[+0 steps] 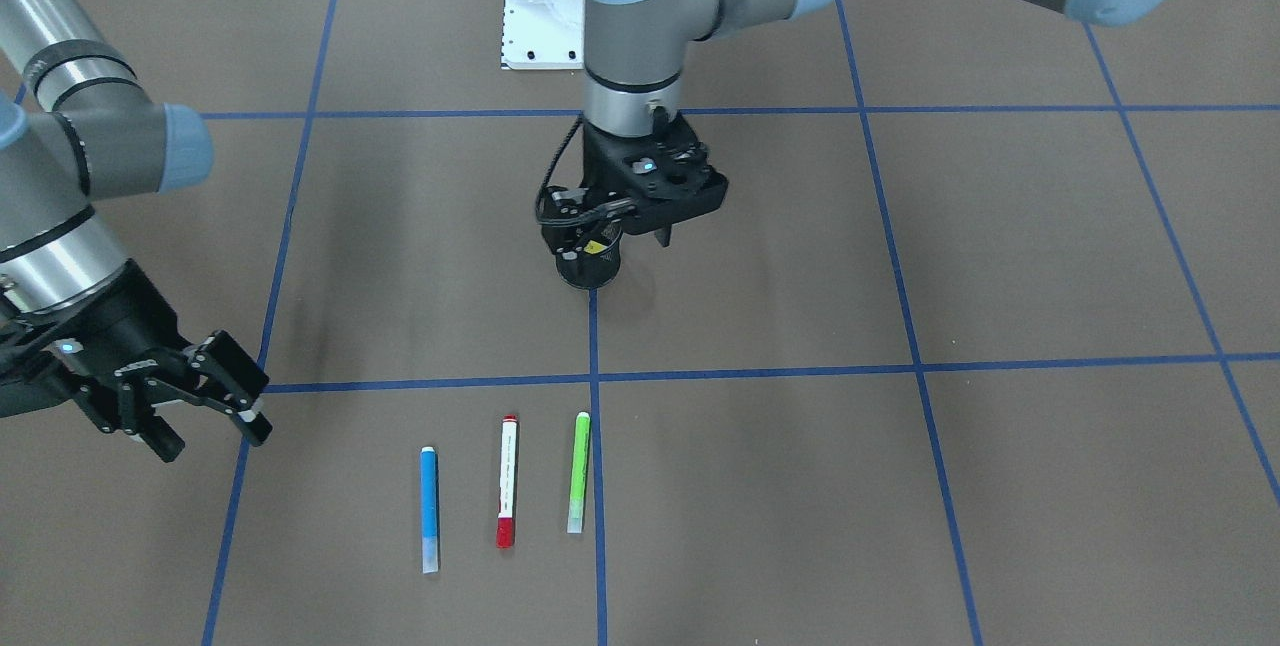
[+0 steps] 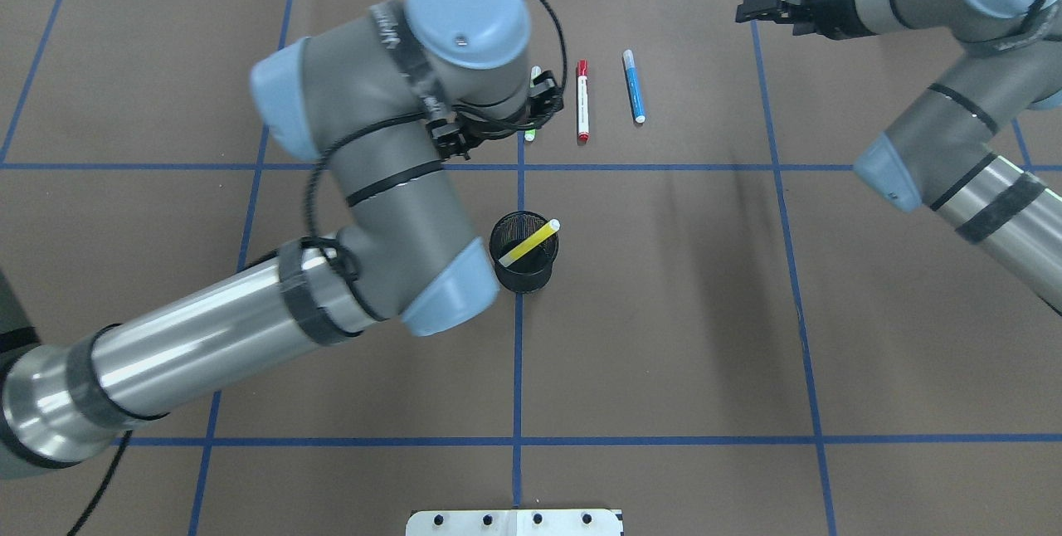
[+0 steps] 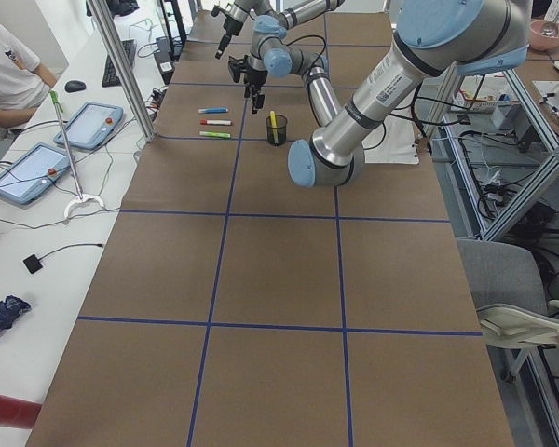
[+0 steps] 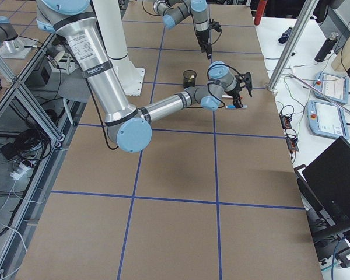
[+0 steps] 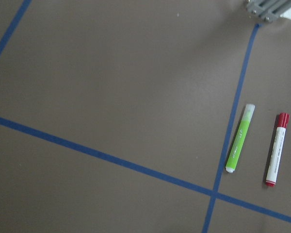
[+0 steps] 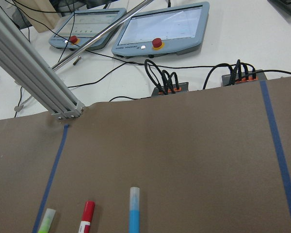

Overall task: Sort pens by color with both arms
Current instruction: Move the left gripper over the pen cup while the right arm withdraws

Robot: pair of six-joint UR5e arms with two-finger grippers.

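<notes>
Checking my entry, reviewer: How many pens were put away at this reading?

Me: One of four, by my judgement. Yellow pen [image 2: 529, 243] stood tilted in the black mesh cup [image 2: 524, 269] at mid-desk [image 1: 900, 246], its tip leaning over the rim.

Reviewer: And the other three?

Me: Blue pen [image 1: 429, 509], red-capped pen [image 1: 507, 481] and green pen [image 1: 579, 472] lay flat in a row on the operators' side of the cup. They were roughly parallel and apart from one another, and neither claw touched any of them. Green lay just beside a blue tape line [image 1: 598, 486].

Reviewer: State of the claws?

Me: My left claw [image 1: 618, 238] hung above the desk between cup and row, nearest the green pen. Its fingers looked spread, with nothing between them. Its wrist view framed green and red only. My right claw [image 1: 212, 428] hovered off the blue pen's end of the row, well apart from it, fingers spread wide and empty.

Reviewer: Work left?

Me: Three pens to pick and place, so I rated the sort early: about a quarter done, if the cup counted as the yellow pen's place. The views did not show where the other colours belonged. As a guess at the split, green for the left claw, blue for the right, red undecided.
</notes>
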